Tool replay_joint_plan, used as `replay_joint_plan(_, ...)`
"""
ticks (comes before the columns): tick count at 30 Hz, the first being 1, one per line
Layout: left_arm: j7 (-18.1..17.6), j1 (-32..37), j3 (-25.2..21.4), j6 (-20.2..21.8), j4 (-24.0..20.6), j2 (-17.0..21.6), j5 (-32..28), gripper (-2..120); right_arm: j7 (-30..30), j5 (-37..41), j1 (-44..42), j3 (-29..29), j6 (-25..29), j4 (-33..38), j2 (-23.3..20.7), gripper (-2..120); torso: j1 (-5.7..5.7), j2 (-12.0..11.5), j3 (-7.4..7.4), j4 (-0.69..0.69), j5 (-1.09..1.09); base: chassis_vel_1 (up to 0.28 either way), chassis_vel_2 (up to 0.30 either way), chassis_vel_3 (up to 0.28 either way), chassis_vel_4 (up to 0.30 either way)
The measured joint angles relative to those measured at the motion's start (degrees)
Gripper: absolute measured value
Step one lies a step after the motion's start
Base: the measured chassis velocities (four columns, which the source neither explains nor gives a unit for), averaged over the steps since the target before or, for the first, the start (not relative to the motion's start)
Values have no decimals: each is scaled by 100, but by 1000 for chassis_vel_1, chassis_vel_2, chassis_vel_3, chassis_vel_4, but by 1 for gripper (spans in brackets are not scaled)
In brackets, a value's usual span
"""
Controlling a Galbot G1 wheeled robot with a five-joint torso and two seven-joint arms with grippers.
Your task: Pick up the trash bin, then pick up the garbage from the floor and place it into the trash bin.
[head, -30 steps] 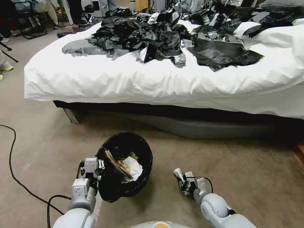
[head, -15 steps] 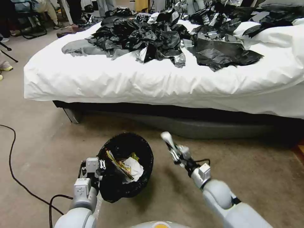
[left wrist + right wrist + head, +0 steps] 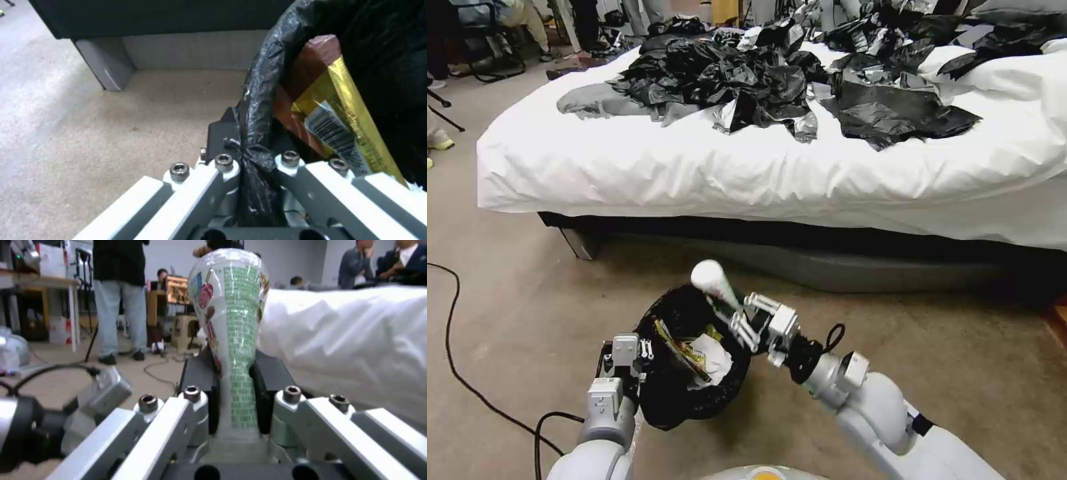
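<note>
At the left, a black cable (image 3: pixel 454 373) trailed across the carpet. Just right of it, the left gripper (image 3: pixel 639 363) was clamped on the near-left rim of the trash bin (image 3: pixel 730 320), its jaws pinching the black bin bag (image 3: pixel 260 110) folded over the edge; in the left wrist view the bag ran straight down between the two fingers (image 3: pixel 222 136). The bin hung tilted with its mouth toward the head camera, in front of the bed. Inside lay a yellow snack wrapper (image 3: pixel 677 347), touching the bag right beside the gripped rim, and a white paper wad (image 3: pixel 710 357) to its right.

Further right, the right gripper (image 3: pixel 735 319) was over the bin's far-right rim, closed on a small white tapered container (image 3: pixel 714 283). The container stood up out of the jaws, its rounded white end tilted up and to the left above the bin's opening. From the right wrist, the container (image 3: pixel 231 323) sat squeezed between the two black pads (image 3: pixel 200 373), its printed green-and-white label facing the camera.

Behind all this stretched the white-sheeted bed (image 3: pixel 627 173), with crumpled black-and-silver plastic sheets (image 3: pixel 747 80) heaped on top.
</note>
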Motion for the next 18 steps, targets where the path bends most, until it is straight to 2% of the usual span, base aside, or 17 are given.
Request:
replay_joint_plan(5,3,16,7,-2,-27,1,13,1,168,-86,232,-317,-95,-325,-68,13,0,0,0,1,0,0,0,0,0)
replay_joint_plan(8,4,19,9,-3,-59,1,20,1,362,-129,475,-617,-172,-698,39,13,0,0,0,1,0,0,0,0,0)
replay_joint_plan(13,4,31,18,-4,-73,-4,22,1,433,-221,613,-743,-178,-1064,178,14,0,0,0,1,1,0,0,0,0)
replay_joint_plan(14,4,34,24,-3,-74,-4,23,1,440,-245,654,-758,-178,-1177,214,19,0,0,0,1,0,0,0,0,0)
replay_joint_plan(16,4,33,27,-4,-74,-4,23,1,443,-254,677,-768,-178,-1237,237,23,0,0,0,0,0,0,0,0,0)
replay_joint_plan(17,4,29,32,-3,-73,-2,23,1,445,-260,708,-787,-179,-1300,270,31,0,0,0,1,0,0,0,0,0)
replay_joint_plan(18,4,29,32,-3,-73,-2,23,1,445,-260,708,-787,-179,-1300,270,31,0,0,0,1,0,0,0,0,0)
